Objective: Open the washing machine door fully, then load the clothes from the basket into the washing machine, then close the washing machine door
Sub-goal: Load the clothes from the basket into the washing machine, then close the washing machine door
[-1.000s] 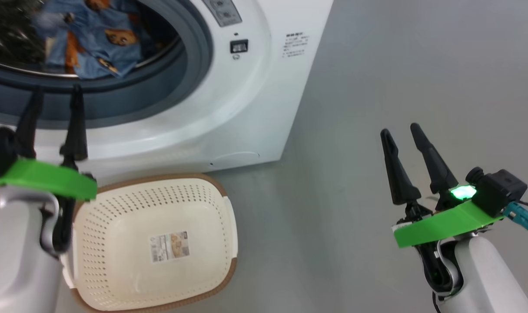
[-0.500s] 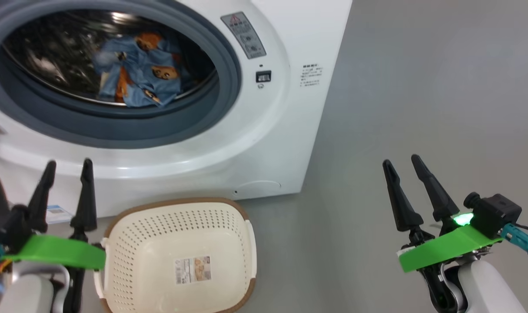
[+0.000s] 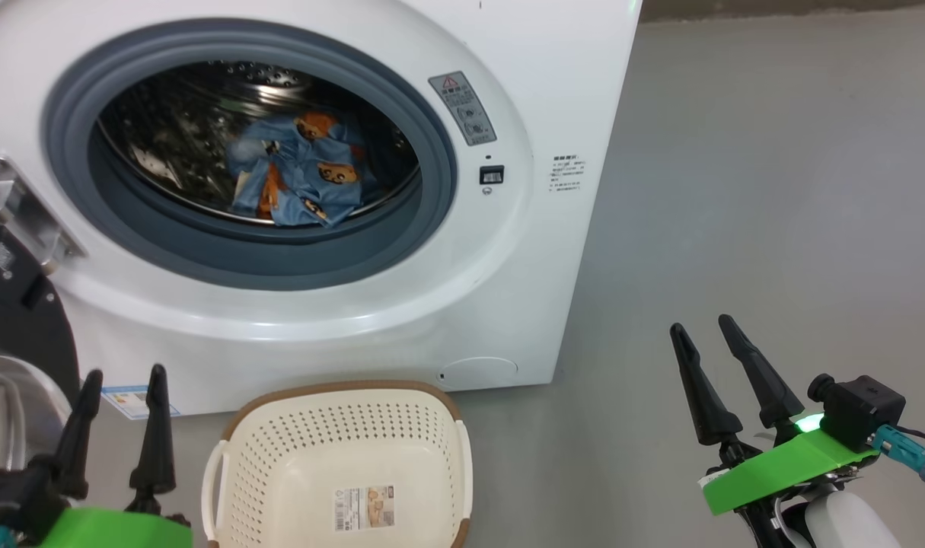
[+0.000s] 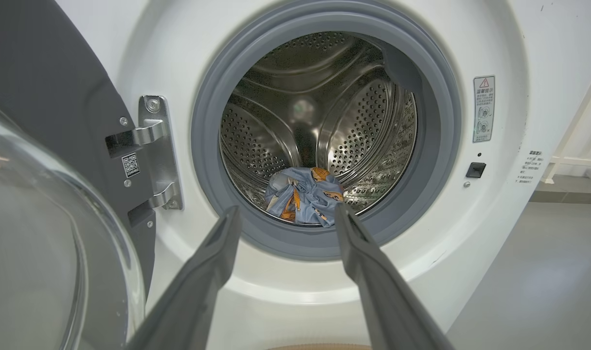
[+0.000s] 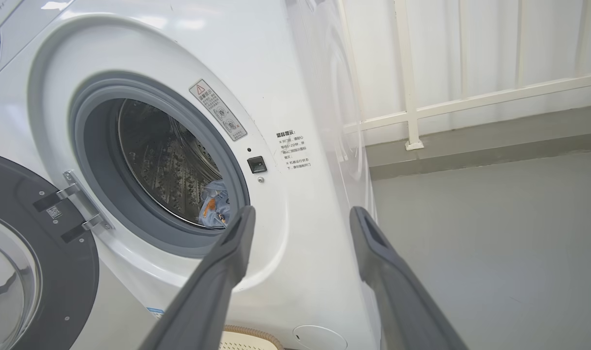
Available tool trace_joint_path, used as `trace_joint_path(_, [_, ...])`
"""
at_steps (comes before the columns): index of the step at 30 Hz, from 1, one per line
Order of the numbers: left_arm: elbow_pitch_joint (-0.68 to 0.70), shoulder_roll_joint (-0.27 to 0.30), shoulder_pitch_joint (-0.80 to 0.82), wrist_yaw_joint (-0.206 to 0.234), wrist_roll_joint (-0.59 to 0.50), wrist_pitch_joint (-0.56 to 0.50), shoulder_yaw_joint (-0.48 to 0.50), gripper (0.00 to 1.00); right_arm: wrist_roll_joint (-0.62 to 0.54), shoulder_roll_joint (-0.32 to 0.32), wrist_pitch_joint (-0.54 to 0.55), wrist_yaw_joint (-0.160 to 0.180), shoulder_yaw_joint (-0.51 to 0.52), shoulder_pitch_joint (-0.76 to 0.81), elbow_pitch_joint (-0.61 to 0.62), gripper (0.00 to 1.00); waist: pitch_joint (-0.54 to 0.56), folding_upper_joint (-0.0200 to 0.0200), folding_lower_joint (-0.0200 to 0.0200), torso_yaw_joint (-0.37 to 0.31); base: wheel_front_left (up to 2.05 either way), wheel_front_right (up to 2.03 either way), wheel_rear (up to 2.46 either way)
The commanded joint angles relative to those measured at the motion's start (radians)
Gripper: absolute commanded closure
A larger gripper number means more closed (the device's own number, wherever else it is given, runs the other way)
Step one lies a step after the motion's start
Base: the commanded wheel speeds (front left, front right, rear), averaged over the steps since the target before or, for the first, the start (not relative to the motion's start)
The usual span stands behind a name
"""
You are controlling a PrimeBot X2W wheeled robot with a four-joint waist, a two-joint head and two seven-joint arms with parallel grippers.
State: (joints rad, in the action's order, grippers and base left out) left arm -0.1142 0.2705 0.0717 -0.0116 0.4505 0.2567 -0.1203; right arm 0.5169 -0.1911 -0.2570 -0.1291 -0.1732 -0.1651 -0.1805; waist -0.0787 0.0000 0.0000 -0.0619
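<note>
Grey floor (image 3: pixel 736 190); washing machine door (image 4: pixel 47 87) open; clothes (image 3: pixel 295 175) in drum (image 4: pixel 276 112); basket (image 3: pixel 340 386) holds none. The left gripper (image 3: pixel 125 371) and right gripper (image 3: pixel 700 323) are spread wide, empty. Loading seems done; next, swing door shut.

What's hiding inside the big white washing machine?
Inside the big white washing machine, a crumpled bundle of light blue bear-print clothes lies at the bottom of the shiny perforated steel drum. Anything beneath the bundle is covered by it.
</note>
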Motion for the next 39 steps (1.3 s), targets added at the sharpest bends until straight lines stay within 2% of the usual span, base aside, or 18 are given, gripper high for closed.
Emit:
trace_joint_path(1, [0.033, 0.017, 0.010, 0.012, -0.013, 0.005, 0.046, 0.00, 0.016, -0.011, -0.005, -0.002, -0.019, -0.006, 0.022, 0.00, 0.014, 0.0000, 0.0000, 0.009, 0.00, 0.00, 0.00])
trace_joint_path(11, [0.082, -0.024, -0.090, 0.016, -0.021, 0.005, 0.086, 0.00, 0.023, -0.018, -0.005, -0.002, -0.018, 0.014, 0.017, 0.00, 0.049, 0.0000, 0.0000, 0.022, 0.00, 0.00, 0.00])
trace_joint_path(16, [0.087, -0.039, -0.112, 0.005, -0.032, 0.005, 0.088, 0.00, 0.022, -0.027, -0.005, -0.002, -0.014, 0.029, 0.017, 0.00, 0.066, 0.0000, 0.0000, 0.034, 0.00, 0.00, 0.00])
trace_joint_path(39, [0.064, -0.083, -0.113, -0.042, -0.066, 0.005, 0.132, 0.00, 0.019, -0.040, -0.005, -0.002, -0.030, 0.030, 0.001, 0.00, 0.071, 0.0000, 0.0000, 0.027, 0.00, 0.00, 0.00])
